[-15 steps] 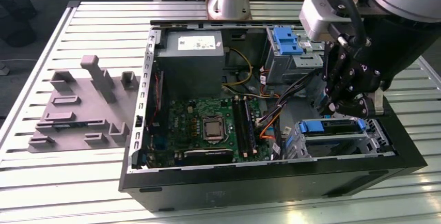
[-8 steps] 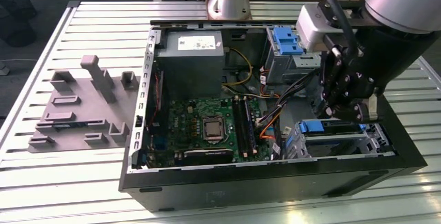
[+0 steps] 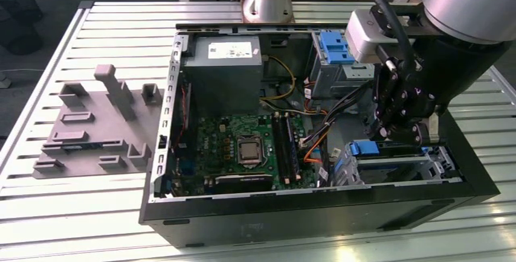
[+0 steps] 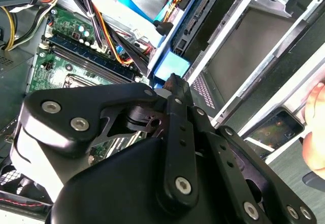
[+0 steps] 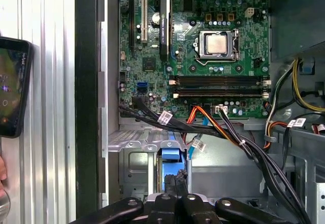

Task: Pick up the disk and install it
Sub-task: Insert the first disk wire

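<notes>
gripper (image 3: 397, 134) above disk (image 3: 367, 148), inside case (image 3: 322, 214)

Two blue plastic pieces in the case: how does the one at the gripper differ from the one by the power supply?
The blue bracket sits in the cage next to the power supply; the blue frame sits in the bay at the case's opposite end. The gripper is right at the frame and well clear of the bracket. The bracket's ribbed face shows fully; the frame is partly hidden. Both are light blue plastic in grey metal cages.

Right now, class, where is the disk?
In the exterior view, the disk lies in the drive bay at the case's right corner, right of the motherboard, with the pincer at its blue frame.
</notes>
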{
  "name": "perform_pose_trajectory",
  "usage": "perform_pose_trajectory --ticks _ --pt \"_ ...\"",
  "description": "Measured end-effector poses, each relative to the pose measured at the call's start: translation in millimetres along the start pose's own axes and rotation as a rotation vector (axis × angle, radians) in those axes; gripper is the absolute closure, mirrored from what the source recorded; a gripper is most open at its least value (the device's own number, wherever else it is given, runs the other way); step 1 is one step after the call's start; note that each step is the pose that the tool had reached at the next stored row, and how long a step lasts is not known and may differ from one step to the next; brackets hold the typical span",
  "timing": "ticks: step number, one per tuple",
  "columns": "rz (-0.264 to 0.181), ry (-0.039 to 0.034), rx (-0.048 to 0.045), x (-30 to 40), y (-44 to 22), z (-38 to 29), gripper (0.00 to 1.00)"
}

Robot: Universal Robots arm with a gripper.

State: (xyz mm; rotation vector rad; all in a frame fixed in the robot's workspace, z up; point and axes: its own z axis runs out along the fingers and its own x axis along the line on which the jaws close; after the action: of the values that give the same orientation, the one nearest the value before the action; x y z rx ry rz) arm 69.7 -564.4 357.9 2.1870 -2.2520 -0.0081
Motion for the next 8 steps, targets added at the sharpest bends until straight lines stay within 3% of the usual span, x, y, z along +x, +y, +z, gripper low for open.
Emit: perform_pose_trajectory --ticks 8 --pt "0.0 0.0001 0.0 0.0 0.0 0.1 0.89"
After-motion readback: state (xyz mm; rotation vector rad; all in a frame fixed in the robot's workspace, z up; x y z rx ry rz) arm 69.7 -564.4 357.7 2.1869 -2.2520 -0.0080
